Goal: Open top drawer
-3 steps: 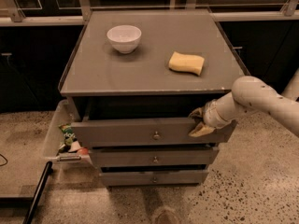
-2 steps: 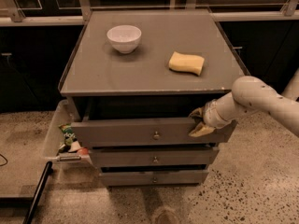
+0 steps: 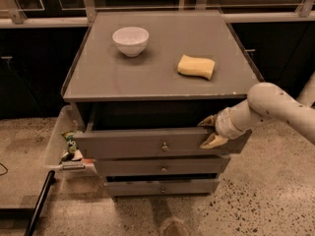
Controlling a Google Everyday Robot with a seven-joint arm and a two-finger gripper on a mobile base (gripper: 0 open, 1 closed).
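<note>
The top drawer is the widest grey front, with a small round knob at its centre. It stands pulled out from under the cabinet top, with a dark gap behind it. My gripper is at the drawer front's right end, one finger above its top edge and one in front of its face. The white arm reaches in from the right. The fingers stand apart around the top edge of the front.
A white bowl and a yellow sponge sit on the grey cabinet top. Two narrower drawer fronts lie below. A clear bin with small items stands at the left. A dark pole lies on the speckled floor.
</note>
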